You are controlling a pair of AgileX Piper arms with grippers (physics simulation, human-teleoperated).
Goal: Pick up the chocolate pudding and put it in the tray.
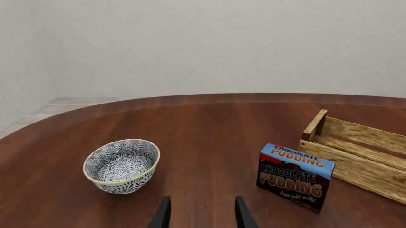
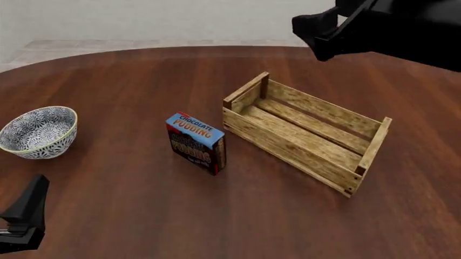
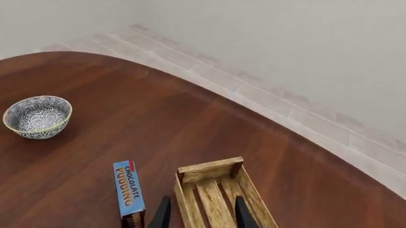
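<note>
The chocolate pudding is seen standing upright on the brown table, just beside the near-left end of the tray and apart from it by a narrow strip of wood. It has not yet been gripped. The carton is shown as a small rectangular box with a blue top carrying red lettering, a dark brown front face printed with the same words, and red edges; it is far smaller than the tray. The tray is made of light rough slats with raised end boards, is set at a slant across the table, and nothing is seen inside it.

The right gripper is held high above the tray's left end, its two dark fingers parted with empty space between them; this height is judged to be a ready stance from which a descent onto the carton could be made. The left gripper is kept low, on the far side of the carton from the tray, with its fingers likewise spread and nothing between them, and it is pointed across the table so that the carton and a patterned bowl are both in its view. The bowl is left well apart from the tray, beyond the carton.
</note>
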